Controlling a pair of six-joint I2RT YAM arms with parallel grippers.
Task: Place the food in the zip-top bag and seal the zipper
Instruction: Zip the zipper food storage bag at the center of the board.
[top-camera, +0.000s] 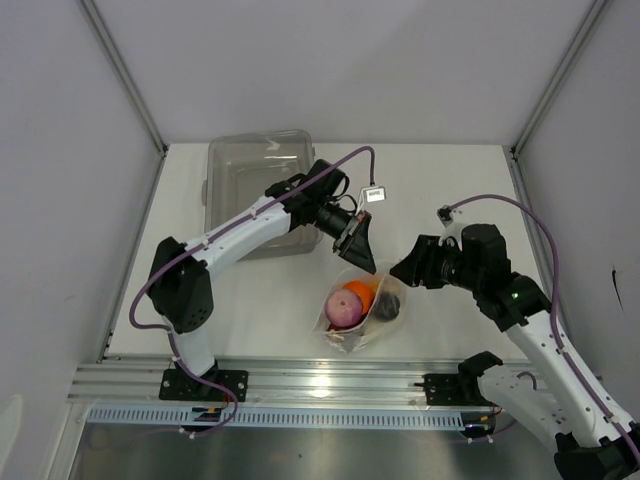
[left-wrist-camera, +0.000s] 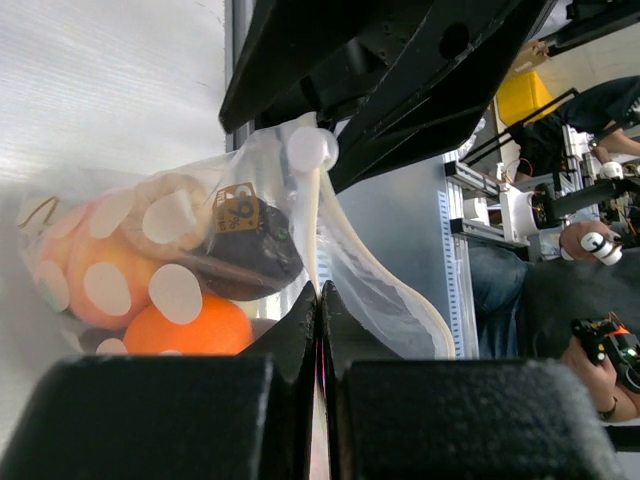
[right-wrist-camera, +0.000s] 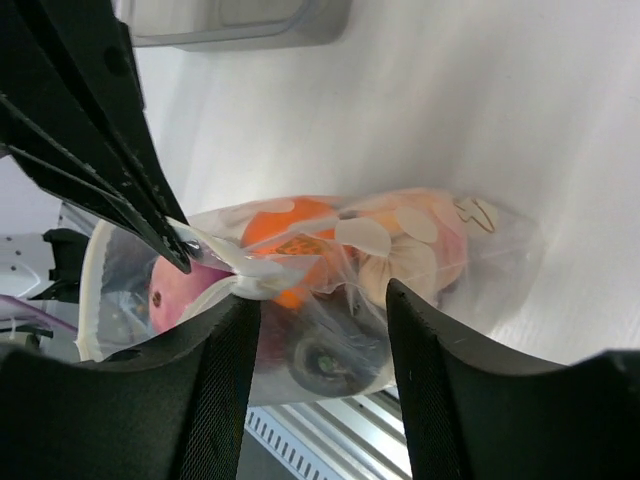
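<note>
- Metal rail (top-camera: 320, 380) runs along the near edge of the table (top-camera: 450, 190), with my two arm bases bolted to it, left and right.
- Just beyond the rail, about midway between the bases, the clear plastic bag (top-camera: 350, 337) lies on the table with the food inside it.
- Through the plastic I see an orange (top-camera: 360, 292) on the far side, a pink fruit (top-camera: 344, 308) on the left and a blackish piece (top-camera: 388, 306) on the right, all pressed together.
- My right gripper (top-camera: 405, 268) sits just right of the bag. In its wrist view the jaws stand apart (right-wrist-camera: 320, 295) and the bag (right-wrist-camera: 500, 250) shows in the gap with the orange (right-wrist-camera: 285, 225) inside. I cannot tell whether either finger touches the plastic.
- My left gripper (top-camera: 362, 255) reaches in from the far left to the far end of the bag. In its wrist view the jaws are pressed together (left-wrist-camera: 318, 295) with a fold of the bag (left-wrist-camera: 370, 290) pinched between them.
- A whitish strip (left-wrist-camera: 310, 230) of the bag's top edge rises from that pinch, bunched at its end.
- Behind the strip, the orange (left-wrist-camera: 190, 330) and the blackish piece (left-wrist-camera: 250, 255) crowd the inside of the bag.
- Farthest off, at the far left of the table, stands a clear rigid bin (top-camera: 240, 165), well apart from the bag.
</note>
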